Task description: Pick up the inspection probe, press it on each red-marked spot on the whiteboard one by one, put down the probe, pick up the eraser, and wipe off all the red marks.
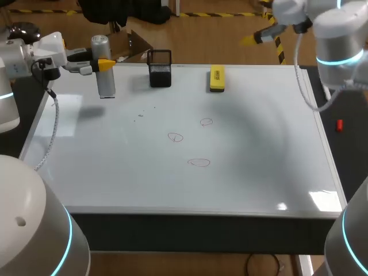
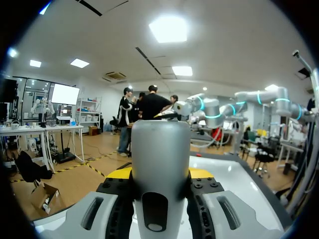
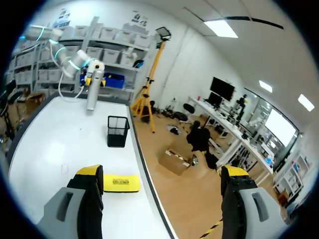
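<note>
Gripping the probe [image 1: 104, 66] from two sides, the left gripper [image 2: 159, 173] had its yellow-tipped fingers closed against the grey body about midway along its length, with the rounded top above the fingers and the lower end pointing down. The probe stood upright over the far left corner of the whiteboard [image 1: 259, 161]. It seemed to hang clear of the surface, since its shadow lay apart from its lower end. I judged it a stiff, smooth-walled cylinder, neither fragile nor very heavy. A smooth casing like that could slide within the fingers when pressed down, so a firm hold square across the body looked right. The red marks [image 1: 175, 137], three faint rings, lay near the middle of the board, well apart from the probe. A black mesh cup [image 1: 160, 68] stood just beside the probe at the far edge, and farther along that edge lay the yellow eraser [image 1: 217, 78]. The eraser looked like a light, firm block, best taken across its two long sides. The right gripper [image 3: 162, 174] was held high over the far right edge with its fingers spread wide and holding nothing, the eraser below and ahead of it.
</note>
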`<state>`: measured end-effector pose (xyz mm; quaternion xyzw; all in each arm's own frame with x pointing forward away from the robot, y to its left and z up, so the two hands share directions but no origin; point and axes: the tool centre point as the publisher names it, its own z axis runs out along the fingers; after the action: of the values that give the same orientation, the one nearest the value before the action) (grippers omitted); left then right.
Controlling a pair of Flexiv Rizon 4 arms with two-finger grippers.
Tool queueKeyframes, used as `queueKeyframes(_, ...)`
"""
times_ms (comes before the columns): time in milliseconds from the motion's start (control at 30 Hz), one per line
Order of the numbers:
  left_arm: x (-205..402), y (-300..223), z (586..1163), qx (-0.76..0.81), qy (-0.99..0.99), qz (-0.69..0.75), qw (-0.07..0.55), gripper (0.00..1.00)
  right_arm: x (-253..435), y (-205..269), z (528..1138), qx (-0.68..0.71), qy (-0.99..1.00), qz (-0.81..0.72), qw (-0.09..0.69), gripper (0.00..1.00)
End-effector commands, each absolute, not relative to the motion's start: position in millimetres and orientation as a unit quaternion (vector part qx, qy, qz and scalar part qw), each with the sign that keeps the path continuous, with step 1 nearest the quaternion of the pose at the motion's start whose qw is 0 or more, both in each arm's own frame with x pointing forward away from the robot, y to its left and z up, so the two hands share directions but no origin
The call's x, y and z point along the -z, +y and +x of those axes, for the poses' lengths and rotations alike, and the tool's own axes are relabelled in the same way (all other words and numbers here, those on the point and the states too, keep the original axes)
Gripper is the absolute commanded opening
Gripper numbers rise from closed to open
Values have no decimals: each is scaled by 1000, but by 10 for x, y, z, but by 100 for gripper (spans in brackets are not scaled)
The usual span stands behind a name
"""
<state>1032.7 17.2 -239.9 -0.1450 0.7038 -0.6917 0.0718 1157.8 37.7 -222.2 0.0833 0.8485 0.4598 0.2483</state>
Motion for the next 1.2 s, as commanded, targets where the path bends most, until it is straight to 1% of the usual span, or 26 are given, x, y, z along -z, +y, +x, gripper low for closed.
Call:
queueKeyframes(33,2388,163,10312,691,704,-146,74,0,2332,595,11817,-284,915,-286,17,100)
queueKeyframes(233,2388,163,10312,691,704,-146,74,0,2422,686,11846,-182,899,-398,-19,100)
queueKeyframes(567,2388,163,10312,691,704,-146,74,0,2782,701,11787,-34,861,-507,-30,100)
queueKeyframes(733,2388,163,10312,691,704,-146,74,0,2960,684,11771,37,825,-563,-10,100)
queueKeyframes(800,2388,163,10312,691,704,-146,74,0,3027,684,11784,50,818,-573,10,100)
queueKeyframes(867,2388,163,10312,691,704,-146,74,0,2921,735,11745,63,810,-583,23,100)
queueKeyframes(1133,2388,163,10312,691,704,-146,74,0,3036,761,11754,96,775,-623,51,100)
queueKeyframes(1200,2388,163,10312,691,704,-146,74,0,3057,751,11747,98,777,-617,74,100)
